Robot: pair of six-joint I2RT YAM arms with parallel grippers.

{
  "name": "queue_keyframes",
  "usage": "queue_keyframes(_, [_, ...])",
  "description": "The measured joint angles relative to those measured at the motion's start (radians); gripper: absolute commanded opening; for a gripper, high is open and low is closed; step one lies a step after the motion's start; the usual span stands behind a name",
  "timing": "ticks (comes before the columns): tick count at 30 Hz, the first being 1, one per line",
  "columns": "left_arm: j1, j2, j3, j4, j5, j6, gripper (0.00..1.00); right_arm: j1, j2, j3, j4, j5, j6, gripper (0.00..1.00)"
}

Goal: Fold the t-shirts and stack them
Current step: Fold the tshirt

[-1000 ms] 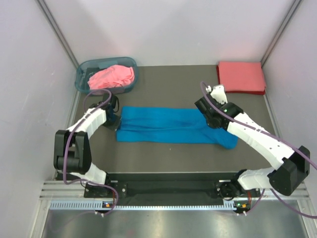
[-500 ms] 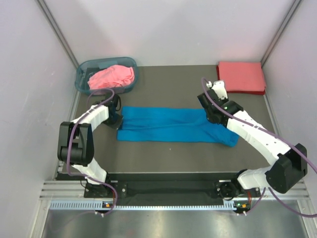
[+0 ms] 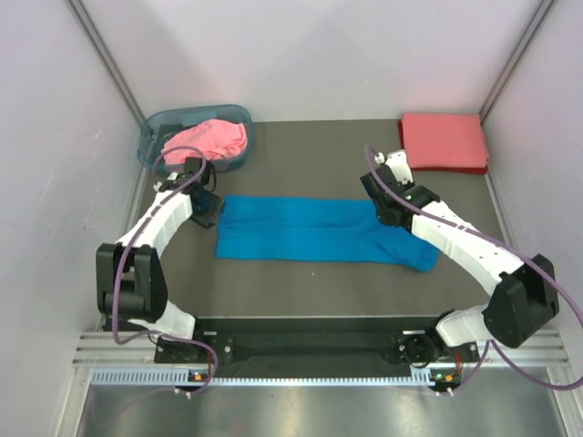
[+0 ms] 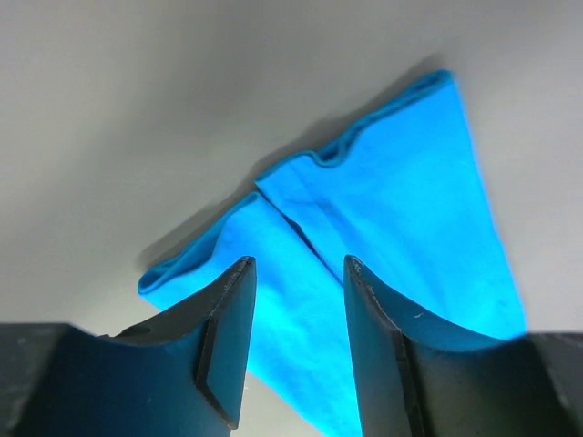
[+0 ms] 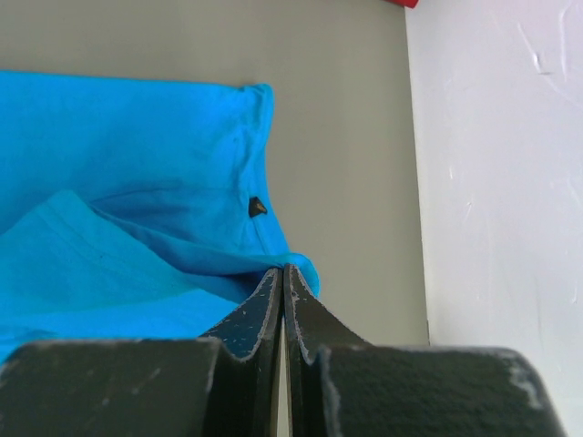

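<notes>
Left hand parted, empty, over blue t-shirt; right hand closed near its unreadable dark tag.

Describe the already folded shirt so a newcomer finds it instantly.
Look at the far right corner of the table. The coral-red t-shirt lies there as a neat square, unlike the blue t-shirt spread mid-table and the pink t-shirt crumpled in the basket.

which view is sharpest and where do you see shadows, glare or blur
Top view: sharp and evenly lit, no harsh shadows, the blue t-shirt crisp. Left wrist view: the left fingers are dark and slightly soft up close, and the shirt throws a dark shadow along its edge. Right wrist view: the shut right fingers sit in shadow, while the wall is bright, nearly washed out.
</notes>
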Motion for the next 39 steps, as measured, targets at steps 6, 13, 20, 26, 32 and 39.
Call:
queue_keyframes(6, [-0.018,-0.125,-0.086,0.066,0.017,0.065,0.48,-0.008,0.014,-0.033,0.076,0.028,-0.023,0.00])
queue_keyframes(13, [-0.030,-0.076,-0.141,0.126,0.069,0.124,0.46,-0.021,0.040,-0.081,0.214,0.069,-0.096,0.00])
queue_keyframes(20, [-0.037,-0.024,-0.142,0.158,0.083,0.132,0.45,-0.021,0.021,-0.203,0.472,0.014,-0.281,0.00])
queue_keyframes(26, [-0.043,0.006,-0.143,0.178,0.084,0.132,0.45,-0.022,-0.026,-0.323,0.709,-0.050,-0.471,0.00])
queue_keyframes(32, [-0.046,0.019,-0.143,0.179,0.086,0.132,0.45,-0.023,-0.050,-0.377,0.883,-0.142,-0.620,0.00])
queue_keyframes(39, [-0.051,0.019,-0.143,0.182,0.088,0.131,0.45,-0.023,-0.047,-0.404,0.975,-0.226,-0.731,0.00])
